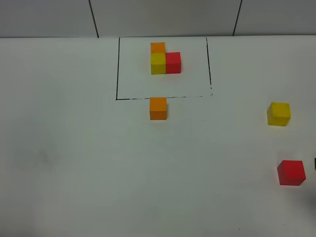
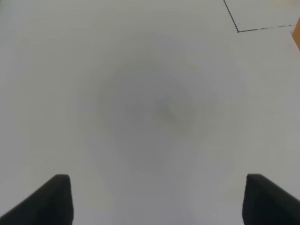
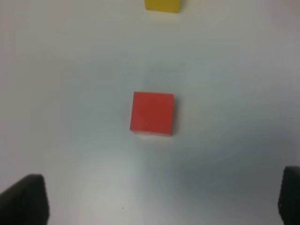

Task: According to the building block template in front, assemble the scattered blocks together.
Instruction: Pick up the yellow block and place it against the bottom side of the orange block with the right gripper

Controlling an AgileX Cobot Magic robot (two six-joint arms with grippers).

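Note:
The building block template (image 1: 164, 60), an L of small orange, yellow and red cubes, sits inside a thin black rectangle outline (image 1: 117, 69) at the back. The loose orange cube (image 1: 158, 108) lies just in front of the outline's front line. The loose yellow cube (image 1: 279, 114) lies at the right, and the loose red cube (image 1: 291, 173) nearer, at the right edge. My right gripper (image 3: 159, 201) is open above the table with the red cube (image 3: 152, 113) ahead of its fingers and the yellow cube (image 3: 162, 5) beyond. My left gripper (image 2: 157, 201) is open and empty over bare table.
The white table (image 1: 74, 163) runs back to a grey wall (image 1: 163, 17). In the left wrist view a corner of the black outline (image 2: 239, 30) and a sliver of the orange cube (image 2: 297, 37) show at the edge.

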